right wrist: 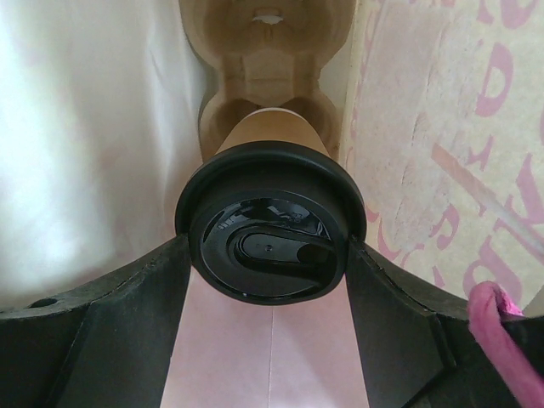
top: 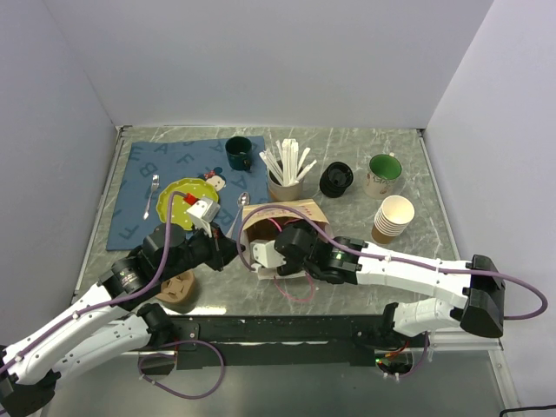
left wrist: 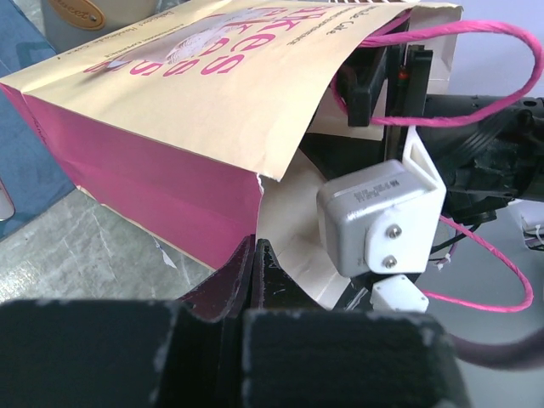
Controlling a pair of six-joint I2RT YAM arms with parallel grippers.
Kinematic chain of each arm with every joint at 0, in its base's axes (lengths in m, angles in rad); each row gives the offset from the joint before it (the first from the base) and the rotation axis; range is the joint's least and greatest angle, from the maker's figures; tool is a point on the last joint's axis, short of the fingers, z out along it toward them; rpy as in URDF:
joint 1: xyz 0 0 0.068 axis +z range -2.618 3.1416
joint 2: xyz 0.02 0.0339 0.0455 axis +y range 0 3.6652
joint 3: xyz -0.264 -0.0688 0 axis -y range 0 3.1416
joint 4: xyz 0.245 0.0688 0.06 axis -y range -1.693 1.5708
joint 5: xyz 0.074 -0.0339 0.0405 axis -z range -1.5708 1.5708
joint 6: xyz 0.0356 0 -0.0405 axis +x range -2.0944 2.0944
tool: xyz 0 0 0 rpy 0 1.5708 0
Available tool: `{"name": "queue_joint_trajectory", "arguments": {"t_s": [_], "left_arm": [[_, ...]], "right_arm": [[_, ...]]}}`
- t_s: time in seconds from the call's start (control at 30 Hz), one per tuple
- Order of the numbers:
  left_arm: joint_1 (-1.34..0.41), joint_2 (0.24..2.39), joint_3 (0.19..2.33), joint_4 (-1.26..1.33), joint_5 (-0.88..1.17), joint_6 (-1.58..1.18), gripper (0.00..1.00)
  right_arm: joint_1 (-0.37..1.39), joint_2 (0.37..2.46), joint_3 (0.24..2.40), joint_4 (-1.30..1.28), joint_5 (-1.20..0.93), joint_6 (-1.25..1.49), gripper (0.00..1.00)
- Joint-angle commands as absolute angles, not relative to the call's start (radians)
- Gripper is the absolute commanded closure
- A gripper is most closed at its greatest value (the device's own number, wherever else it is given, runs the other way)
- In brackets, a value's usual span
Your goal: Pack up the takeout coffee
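The takeout coffee, a tan paper cup under a black lid, stands inside the pink-printed paper bag with its foot in a brown pulp carrier. My right gripper reaches into the bag from above, and both fingers press the sides of the lid. In the top view the right gripper fills the bag's mouth and hides the cup. My left gripper is shut at the bag's left rim, its fingers pressed together on the paper edge. In the top view the left gripper is beside the bag.
A stack of lidless paper cups stands right of the bag, with a green-lined cup and black lids behind it. A stirrer holder, a dark mug, a blue placemat and a yellow plate lie farther back. A brown disc sits near the left arm.
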State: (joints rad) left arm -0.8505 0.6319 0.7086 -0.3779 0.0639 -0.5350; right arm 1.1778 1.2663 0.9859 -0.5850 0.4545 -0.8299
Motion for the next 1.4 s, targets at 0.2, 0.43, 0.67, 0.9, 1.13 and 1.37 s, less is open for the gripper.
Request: {"name": "queue_joint_trajectory", "arguments": {"t_s": [0.2,0.43,0.67,0.9,1.13,1.37], "left_arm": [[-0.853,0.627,0.715,-0.330,0.087,-0.535,0.99],[-0.851,0.630,0.715,-0.328,0.087,-0.534,0.99],[-0.853,0.624,0.706,-0.330,0.091,-0.537,0.99],[-0.853,0.629,0.709,-0.333,0.090,-0.528,0.99],[-0.853,0.627,0.710,-0.341,0.091,-0.519,0.99],[-0.853,0.627,0.709,-0.341,0.092,-0.520,0.99]], "right_arm": [[1.132,1.253,0.954,-0.483,0.451,-0.792,0.47],[1.118,1.269,0.950,-0.459,0.442,-0.792,0.48],[1.111,1.290,0.962,-0.459,0.423,-0.767,0.48],[1.109,1.298,0.953,-0.454,0.422,-0.758,0.48],[1.086,1.312,0.956,-0.428,0.428,-0.739,0.48],[1.068,1.322,0.946,-0.436,0.410,-0.706,0.48]]}}
